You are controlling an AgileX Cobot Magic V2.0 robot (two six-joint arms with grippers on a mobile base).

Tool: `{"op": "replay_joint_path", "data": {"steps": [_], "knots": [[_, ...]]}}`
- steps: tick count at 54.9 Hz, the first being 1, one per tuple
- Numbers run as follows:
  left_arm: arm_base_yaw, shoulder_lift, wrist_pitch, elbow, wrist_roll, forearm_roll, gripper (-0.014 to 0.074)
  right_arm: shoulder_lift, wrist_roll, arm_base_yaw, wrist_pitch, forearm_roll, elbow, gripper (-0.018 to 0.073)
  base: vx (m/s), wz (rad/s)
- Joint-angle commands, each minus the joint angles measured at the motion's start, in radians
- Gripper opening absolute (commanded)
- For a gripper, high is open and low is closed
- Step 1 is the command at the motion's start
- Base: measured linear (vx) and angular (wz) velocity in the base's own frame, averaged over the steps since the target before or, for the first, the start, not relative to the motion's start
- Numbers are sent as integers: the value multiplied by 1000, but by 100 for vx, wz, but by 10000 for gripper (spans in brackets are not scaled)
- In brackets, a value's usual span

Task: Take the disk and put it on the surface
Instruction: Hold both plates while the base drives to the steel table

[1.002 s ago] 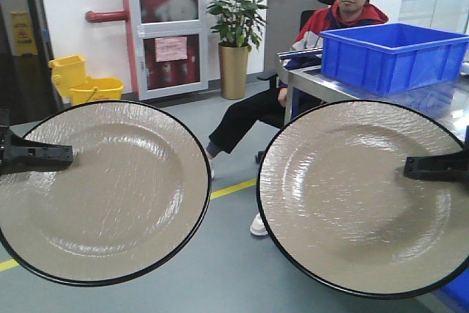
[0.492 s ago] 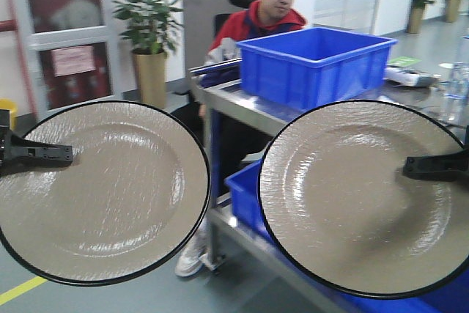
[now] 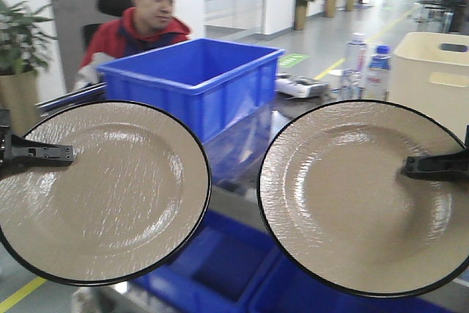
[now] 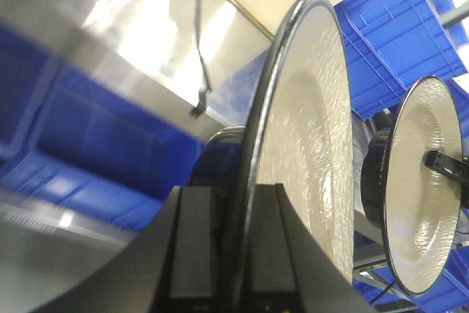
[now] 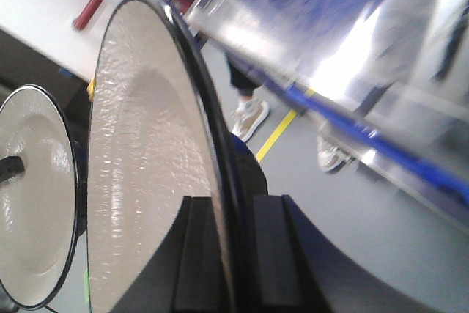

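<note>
I hold two beige disks with black rims, upright and facing the front camera. The left disk is pinched at its left rim by my left gripper, and the left wrist view shows the fingers shut on that rim. The right disk is clamped at its right rim by my right gripper, seen edge-on in the right wrist view. A glossy reflective tabletop crossed by a thin black line lies beyond the left disk, blurred.
A large blue crate stands on the table behind the disks, with a seated man beyond it. Water bottles and a cream bin are at the right. More blue crates sit below the table.
The whole background has swept leftward: the yellow buckets are gone, and the bottles and cream bin have come into view. Both disks stay gripped as before.
</note>
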Motion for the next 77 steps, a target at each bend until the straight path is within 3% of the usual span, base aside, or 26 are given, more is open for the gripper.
{"op": "replay_joint_path", "data": {"steps": [1,50,77], "knots": [[-7,-44,37,-33,-17,-146,-1,-34,-1,-6,-10,133,-33,-9,45,-57],[-7,-44,32,-33,-17,-146,-1,-34,-1,-6,-11,133,-33,-9,33,-53],[-7,-44,33,-33,-17,-146,-1,-34,-1,-6,-11,133,-33,-9,5,-11]]}}
